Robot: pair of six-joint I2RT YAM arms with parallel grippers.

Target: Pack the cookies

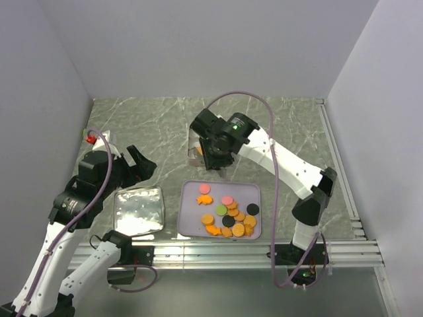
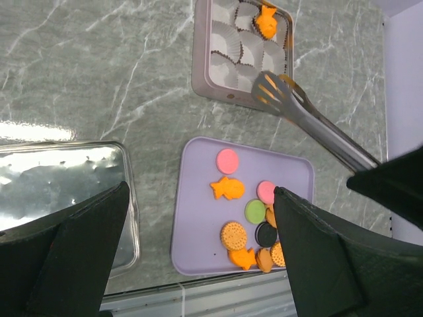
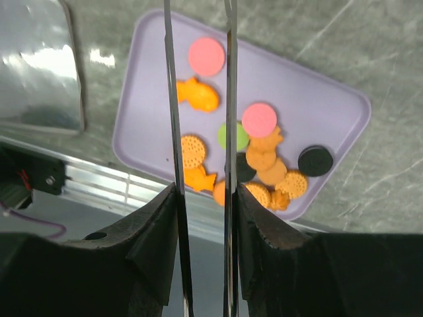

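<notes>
The cookies (image 1: pixel 228 214) lie on a lilac tray (image 1: pixel 188 190): orange rounds and fish, plus pink, green and black rounds. They also show in the right wrist view (image 3: pixel 264 162) and the left wrist view (image 2: pixel 232 236). One orange fish cookie (image 2: pixel 266 21) sits in a white paper cup of the square tin (image 2: pixel 201 66). My right gripper (image 1: pixel 217 158) (image 3: pixel 203 191) is shut on metal tongs (image 3: pixel 170 99). Their tips (image 2: pixel 274 92) hold an orange cookie at the tin's near edge. My left gripper (image 1: pixel 142 162) (image 2: pixel 198 193) is open and empty above the table, left of the tray.
A shiny tin lid (image 1: pixel 139 210) lies left of the tray and shows in the left wrist view (image 2: pixel 59 178) and the right wrist view (image 3: pixel 39 66). An aluminium rail (image 1: pixel 218 251) runs along the front edge. A small red object (image 1: pixel 88 137) sits at the far left.
</notes>
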